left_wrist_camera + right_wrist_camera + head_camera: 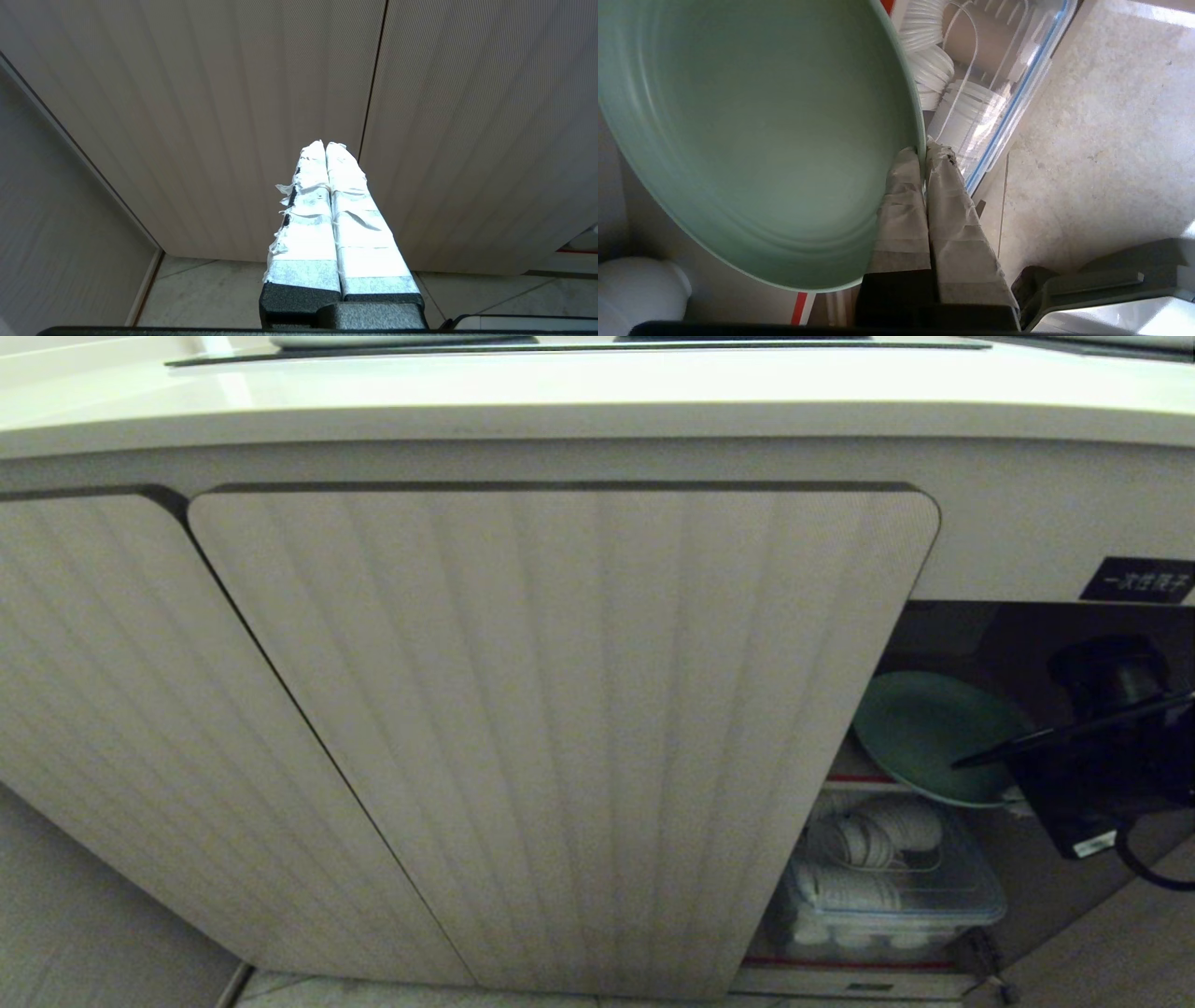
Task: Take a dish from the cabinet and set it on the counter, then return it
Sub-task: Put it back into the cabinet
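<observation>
right gripper [923,154] jaws clamped on dish [752,130] rim, left gripper [325,147] jaws together

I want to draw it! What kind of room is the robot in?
Most likely a kitchen: a cream counter tops a ribbed cabinet, and inside sit a green dish and a clear box of white lids.

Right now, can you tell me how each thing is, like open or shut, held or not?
Green plate: held by its rim, tilted, at the cabinet opening.
Right gripper: shut on the plate's rim.
Left gripper: shut, empty, facing the shut doors.
Middle cabinet door: shut.
Left cabinet door: shut.
Cabinet opening: open on the right.
Clear box: on the lower shelf, holding white things.
</observation>
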